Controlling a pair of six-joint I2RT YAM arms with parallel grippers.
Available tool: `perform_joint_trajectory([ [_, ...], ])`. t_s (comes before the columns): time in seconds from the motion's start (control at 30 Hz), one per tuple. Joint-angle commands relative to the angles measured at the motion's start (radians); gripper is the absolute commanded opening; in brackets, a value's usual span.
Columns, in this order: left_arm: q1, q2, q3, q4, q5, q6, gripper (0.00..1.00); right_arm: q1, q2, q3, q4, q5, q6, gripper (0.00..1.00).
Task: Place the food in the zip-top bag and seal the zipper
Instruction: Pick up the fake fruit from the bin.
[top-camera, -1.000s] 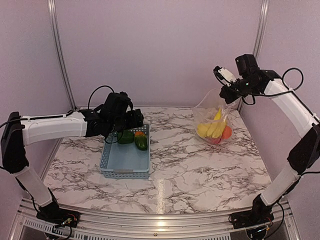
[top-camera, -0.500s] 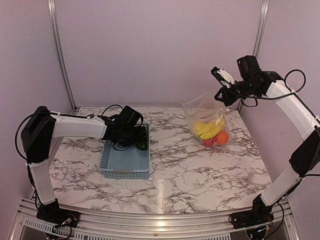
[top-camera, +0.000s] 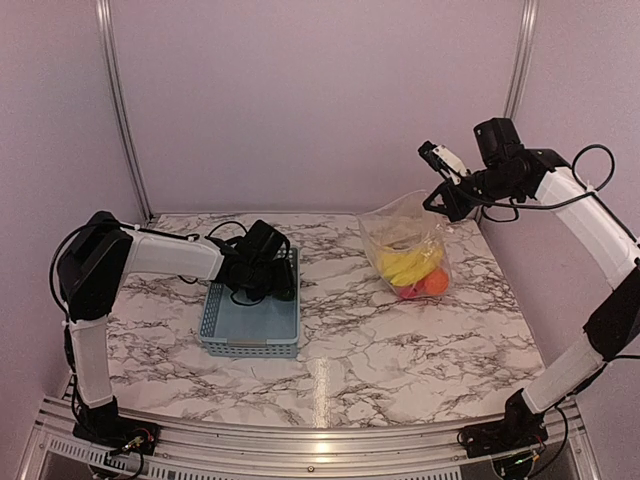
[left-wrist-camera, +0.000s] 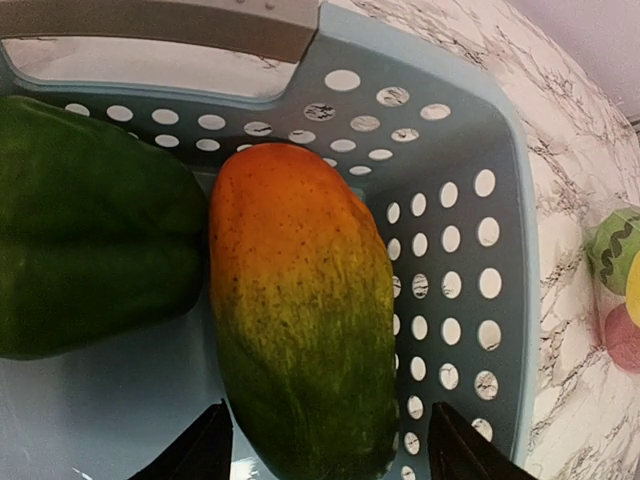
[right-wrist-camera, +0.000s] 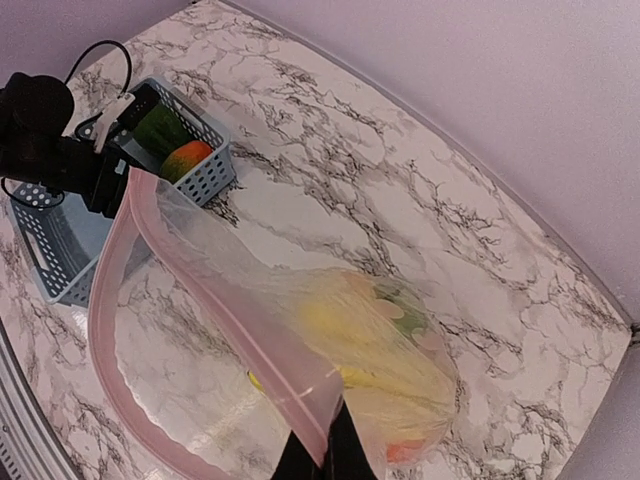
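**Desk:** Marble table (top-camera: 400, 345), grey-blue basket (top-camera: 252, 318) at left, zip-top bag (top-camera: 398, 218) hanging at right. Where is the risk?

**Photographer:** The bag first. The right gripper (top-camera: 438, 196) is pinched tight on one corner of its mouth, and bananas (top-camera: 405, 265) and an orange (top-camera: 435, 281) sag in the bottom. Whether it rests on the marble is unclear. Thin plastic under that load could slide out of the pinch, or the mouth could fold over.

**Desk:** And the basket?

**Photographer:** The left gripper (left-wrist-camera: 325, 455) sits low inside, fingers spread either side of an orange-and-green fruit (left-wrist-camera: 300, 310), not yet gripping. The fruit lies against a green pepper (left-wrist-camera: 90, 230). Its glossy, rounded skin may squirt free as the fingers close, or a finger could snag the pepper.

**Desk:** The zipper?

**Photographer:** The pinkish zipper (right-wrist-camera: 97, 330) gapes, unsealed.
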Motion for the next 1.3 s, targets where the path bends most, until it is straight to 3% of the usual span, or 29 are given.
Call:
perform_joint_trajectory([
  [0.0, 0.018, 0.042, 0.033, -0.001, 0.006, -0.014, 0.68, 0.008, -0.025, -0.003, 0.015, -0.034, -0.008, 0.0],
  [0.43, 0.033, 0.079, 0.037, 0.038, 0.011, 0.007, 0.59, 0.008, -0.007, -0.006, 0.022, -0.04, -0.011, 0.0],
  [0.8, 0.032, -0.031, -0.011, 0.037, -0.014, 0.042, 0.38, 0.008, 0.023, 0.03, 0.018, -0.034, -0.012, 0.0],
  [1.0, 0.032, -0.14, -0.012, -0.021, -0.021, 0.075, 0.37, -0.035, 0.123, 0.16, 0.018, 0.131, 0.0, 0.0],
  [1.17, 0.029, -0.23, -0.019, -0.038, -0.007, 0.095, 0.36, -0.134, 0.231, 0.399, -0.016, 0.14, 0.03, 0.0],
  [1.27, 0.026, -0.276, -0.031, -0.025, 0.012, 0.114, 0.36, -0.132, 0.225, 0.424, 0.009, 0.128, 0.029, 0.0],
])
